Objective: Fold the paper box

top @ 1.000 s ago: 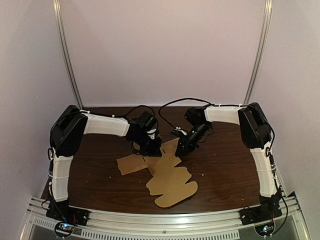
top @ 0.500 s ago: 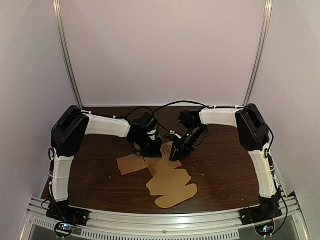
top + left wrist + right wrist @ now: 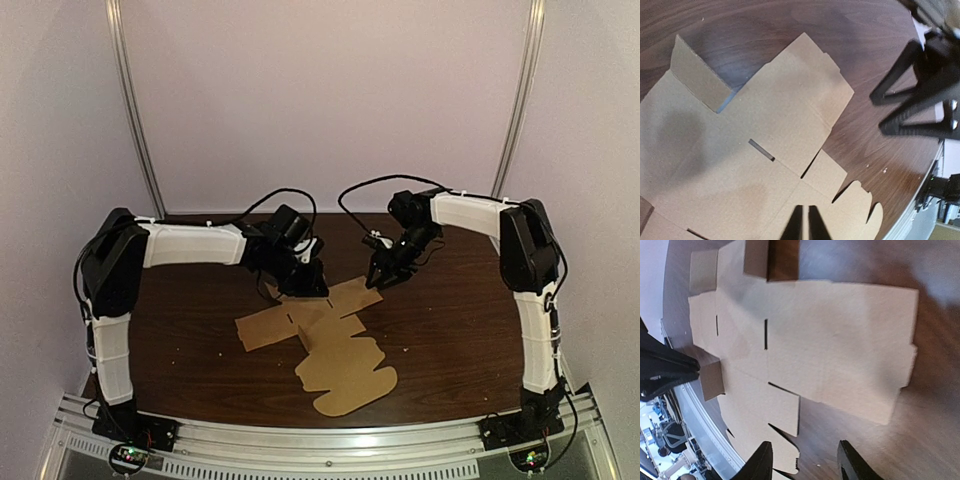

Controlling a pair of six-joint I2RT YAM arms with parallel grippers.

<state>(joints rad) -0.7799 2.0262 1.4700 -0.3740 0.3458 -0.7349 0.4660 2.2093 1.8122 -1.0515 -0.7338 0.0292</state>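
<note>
The brown cardboard box blank [image 3: 325,340] lies mostly flat in the middle of the dark wood table. In the left wrist view the blank [image 3: 740,150] fills the lower left, and one small side flap [image 3: 697,75] stands tilted up. My left gripper [image 3: 302,282] hovers over the blank's far edge; its fingertips [image 3: 805,226] are shut with nothing between them. My right gripper [image 3: 384,274] hangs just beyond the blank's far right panel [image 3: 840,340]. It is open [image 3: 805,462] over bare wood, holding nothing. The right wrist view shows two small flaps [image 3: 757,257] raised.
The wood table [image 3: 200,370] extends around the blank to a metal rail [image 3: 330,440] at the near edge. The two grippers are close together, the right gripper [image 3: 920,105] showing in the left wrist view. Pale walls enclose the back and sides.
My right gripper has pulled back and to the right, off the blank, and the far right panel now lies flat. My left gripper has shifted slightly toward the back.
</note>
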